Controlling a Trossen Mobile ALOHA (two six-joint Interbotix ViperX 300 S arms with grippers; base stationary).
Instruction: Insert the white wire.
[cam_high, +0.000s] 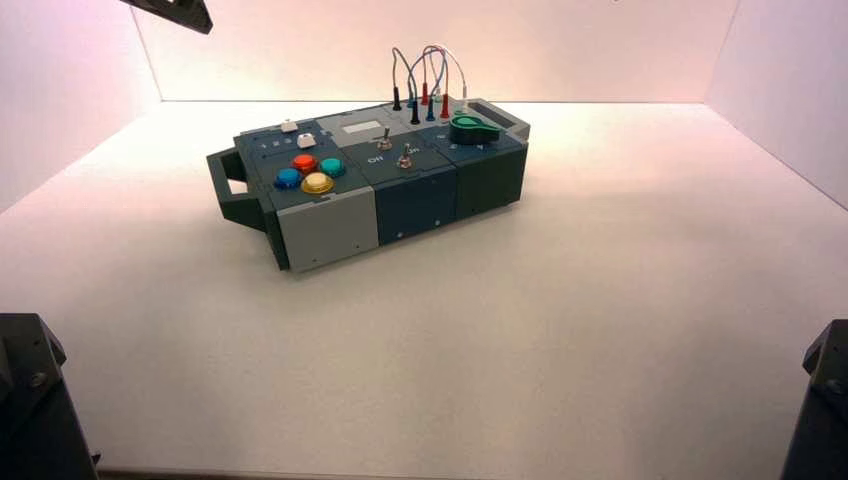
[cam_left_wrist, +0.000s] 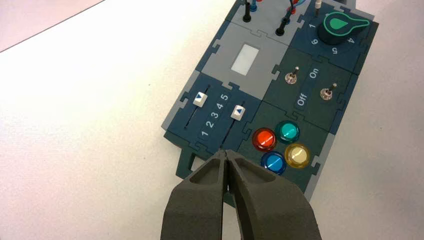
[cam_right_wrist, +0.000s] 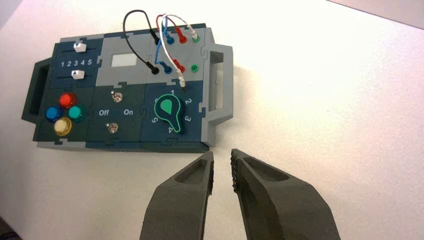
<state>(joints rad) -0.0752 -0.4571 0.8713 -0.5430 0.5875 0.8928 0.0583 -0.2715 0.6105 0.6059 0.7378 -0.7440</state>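
"White wire: where is it found?"

"Arched over the grey socket panel. One end is seated in the corner green socket; the loose plug is hung by the black-and-green knob, beside the empty green socket."

"Failure risks?"

"Plug could be tilted or missed if it is gripped off-axis. Seated end could be yanked out if the wire is pulled too far. Nearby red plug could be knocked if the approach is made too low. Knob could be turned if it is brushed."

"Hands?"

"Right hand: poised over the worktop off the box's front, spread partway; nothing is held or touched. Left hand: parked near the slider end, pressed together; nothing is pinched."
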